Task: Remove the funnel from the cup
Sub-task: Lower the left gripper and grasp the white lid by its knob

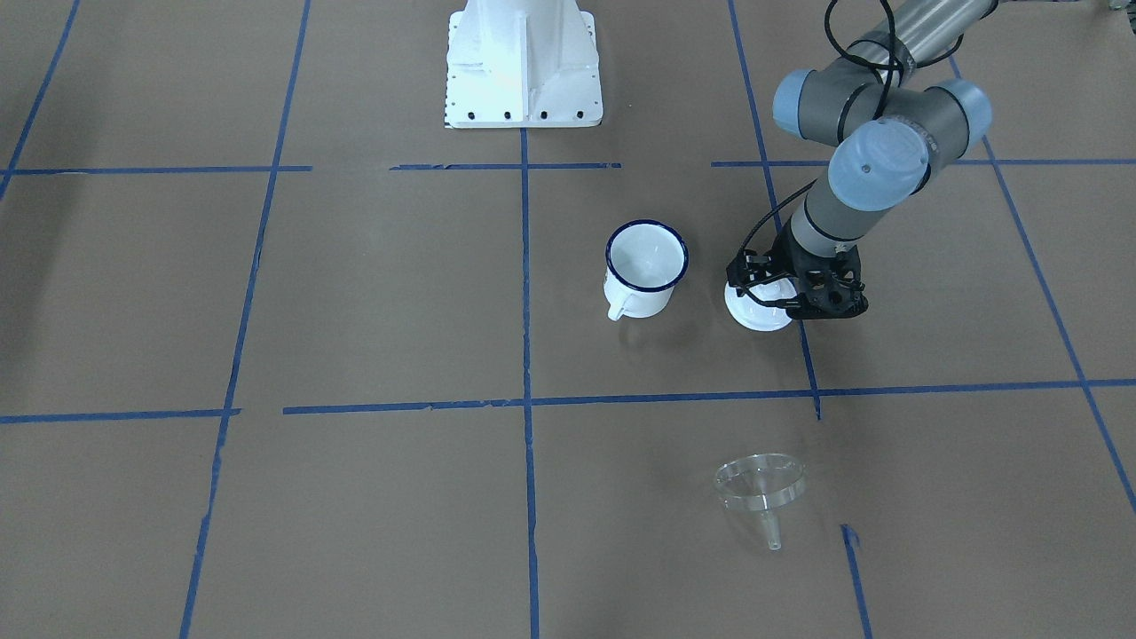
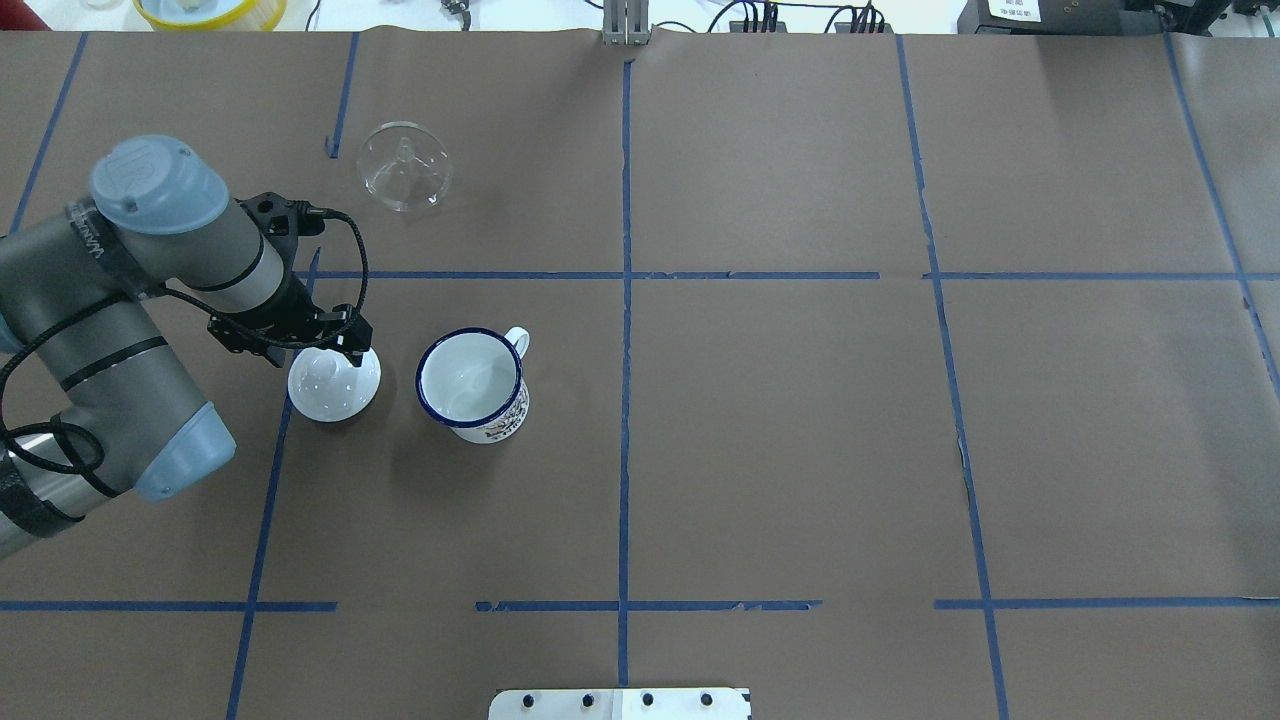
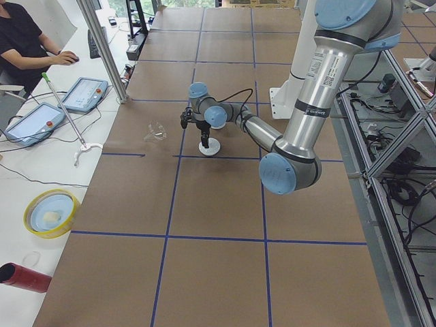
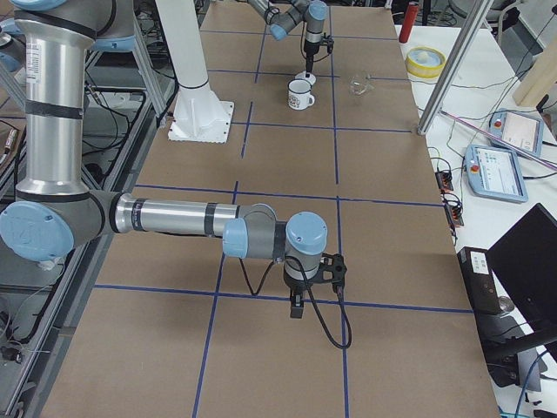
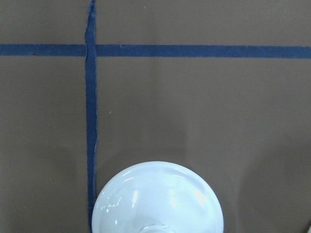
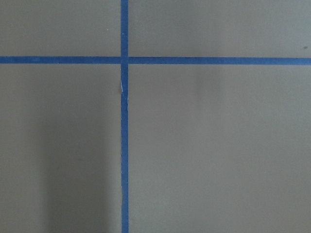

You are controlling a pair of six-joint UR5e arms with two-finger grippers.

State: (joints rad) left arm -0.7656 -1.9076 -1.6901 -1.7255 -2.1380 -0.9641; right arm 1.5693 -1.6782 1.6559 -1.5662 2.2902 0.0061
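Observation:
The clear funnel (image 1: 761,486) lies on its side on the brown table paper, apart from the cup; it also shows in the overhead view (image 2: 403,165). The white cup (image 1: 645,266) with a dark blue rim stands upright and empty (image 2: 472,383). My left gripper (image 1: 770,288) hangs right over a white domed lid (image 2: 333,385) beside the cup; I cannot tell whether its fingers hold the lid's knob. The left wrist view shows only the lid's dome (image 5: 157,199). My right gripper (image 4: 298,306) is far off near the table's other end.
The white robot base (image 1: 524,67) stands behind the cup. Blue tape lines cross the paper. A yellow bowl (image 3: 49,212) and a red cylinder (image 3: 24,277) sit on the side table, where an operator (image 3: 20,41) sits.

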